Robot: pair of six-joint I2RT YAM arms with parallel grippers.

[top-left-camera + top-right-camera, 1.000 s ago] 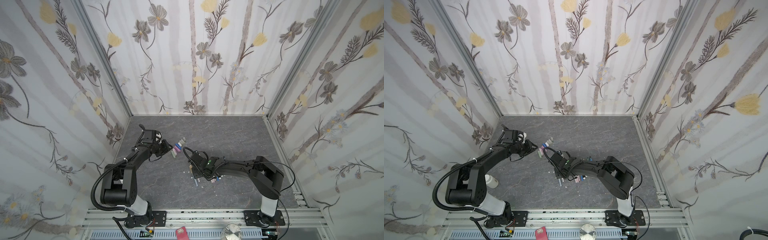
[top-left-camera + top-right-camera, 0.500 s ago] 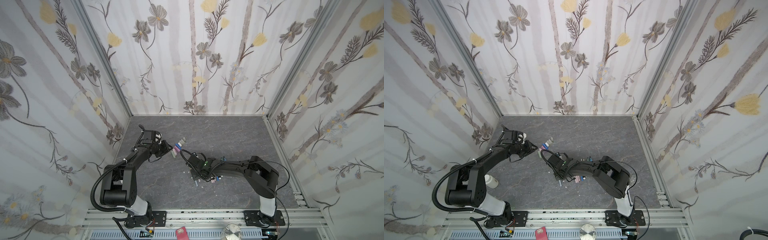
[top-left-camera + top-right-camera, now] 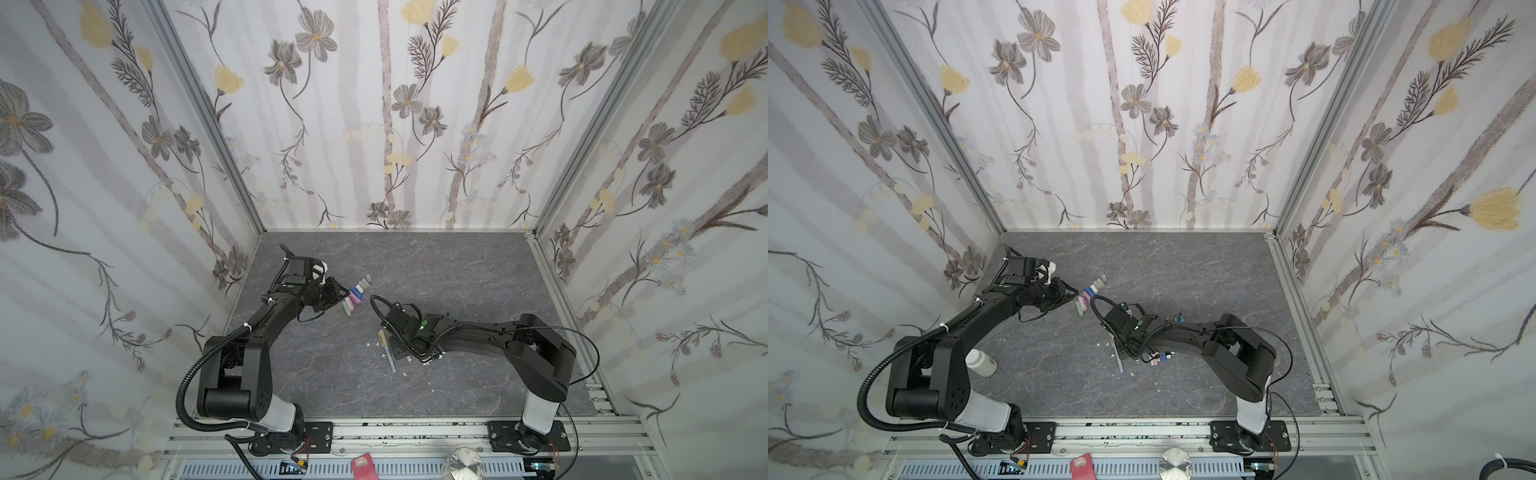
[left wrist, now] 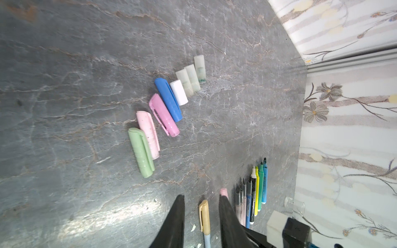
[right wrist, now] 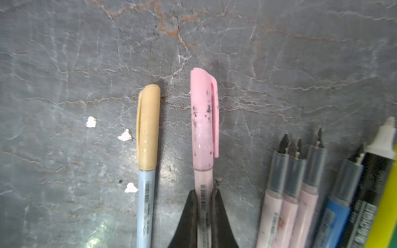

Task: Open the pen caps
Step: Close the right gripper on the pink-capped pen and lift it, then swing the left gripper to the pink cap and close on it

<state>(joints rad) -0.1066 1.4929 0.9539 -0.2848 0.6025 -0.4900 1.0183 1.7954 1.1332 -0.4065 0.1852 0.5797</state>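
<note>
We had a grey, marble-veined tabletop [image 3: 457, 270] under everything in both top views. On it lay a slanting row of loose caps, side by side: a green cap [image 4: 141, 152], a pale pink cap [image 4: 148, 134], a pink cap [image 4: 164, 114], a blue cap [image 4: 168, 98], a short white cap [image 4: 179, 92], then three translucent caps [image 4: 191, 78]. Well apart from that row, a pale blue pen [image 5: 145, 204] wearing a tan cap [image 5: 148, 128] lay flat, with a pink-capped pen [image 5: 204, 120] just beside it and parallel. Next over, we saw uncapped pens [image 5: 300, 182] bunched barrel to barrel, dark tips bare. White flecks [image 5: 91, 122] dotted the stone near the tan cap. A white bottle [image 3: 980, 363] sat near the front left.
</note>
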